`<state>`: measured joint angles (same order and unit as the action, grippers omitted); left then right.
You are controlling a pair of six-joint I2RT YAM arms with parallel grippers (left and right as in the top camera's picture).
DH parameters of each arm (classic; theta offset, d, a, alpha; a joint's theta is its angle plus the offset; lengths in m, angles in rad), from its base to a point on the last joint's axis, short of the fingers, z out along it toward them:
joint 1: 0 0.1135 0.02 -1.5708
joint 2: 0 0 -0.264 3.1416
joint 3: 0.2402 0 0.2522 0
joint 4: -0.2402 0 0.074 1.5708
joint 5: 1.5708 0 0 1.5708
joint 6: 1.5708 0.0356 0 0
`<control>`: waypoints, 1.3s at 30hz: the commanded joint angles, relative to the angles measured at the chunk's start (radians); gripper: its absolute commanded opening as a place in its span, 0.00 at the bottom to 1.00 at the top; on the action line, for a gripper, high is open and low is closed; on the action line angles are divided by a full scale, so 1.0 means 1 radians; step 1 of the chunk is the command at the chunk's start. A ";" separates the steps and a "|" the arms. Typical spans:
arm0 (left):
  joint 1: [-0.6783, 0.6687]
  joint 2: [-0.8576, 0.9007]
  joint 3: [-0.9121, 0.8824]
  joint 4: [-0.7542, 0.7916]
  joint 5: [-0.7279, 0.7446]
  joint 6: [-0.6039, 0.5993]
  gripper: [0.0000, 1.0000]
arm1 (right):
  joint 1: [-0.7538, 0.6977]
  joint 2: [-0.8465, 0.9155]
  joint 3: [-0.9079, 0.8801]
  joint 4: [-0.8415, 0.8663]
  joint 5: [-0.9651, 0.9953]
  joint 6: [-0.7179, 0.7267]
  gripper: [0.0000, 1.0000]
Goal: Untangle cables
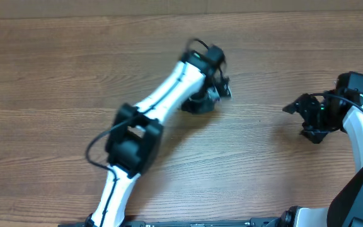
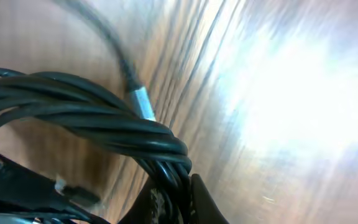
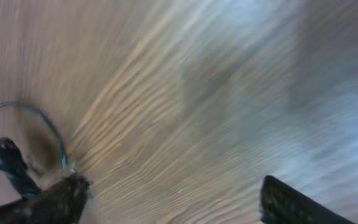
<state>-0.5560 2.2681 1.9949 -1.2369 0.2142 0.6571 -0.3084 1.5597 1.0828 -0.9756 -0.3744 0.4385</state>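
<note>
Left wrist view: cables (image 2: 98,115) lay as twisted black bundle on table (image 2: 278,93), silver plug (image 2: 143,102) poking out. Left pincer (image 2: 178,202) was clamped on bundle's strands. Overhead: bundle sat mid-table under left arm. Right pincer (image 3: 166,208) stood wide, empty, well apart. Cords likely light, limp, springy; best taken near plug end or loose loop.

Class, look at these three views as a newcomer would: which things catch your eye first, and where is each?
The left end effector, reaching diagonally to the middle of the wooden table, is shut on the cables, a twisted black bundle filling the left of its wrist view. A silver plug lies just beyond the bundle. Far right, the right end effector stands open, holding nothing.
</note>
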 commanded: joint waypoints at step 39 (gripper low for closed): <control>0.157 -0.129 0.043 -0.362 0.661 0.454 0.04 | 0.454 0.001 0.003 0.475 -0.586 0.442 0.53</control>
<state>-0.3931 2.1483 2.0335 -1.6005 0.8688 1.0809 0.1139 1.5600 1.0824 -0.5014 -0.9905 0.8307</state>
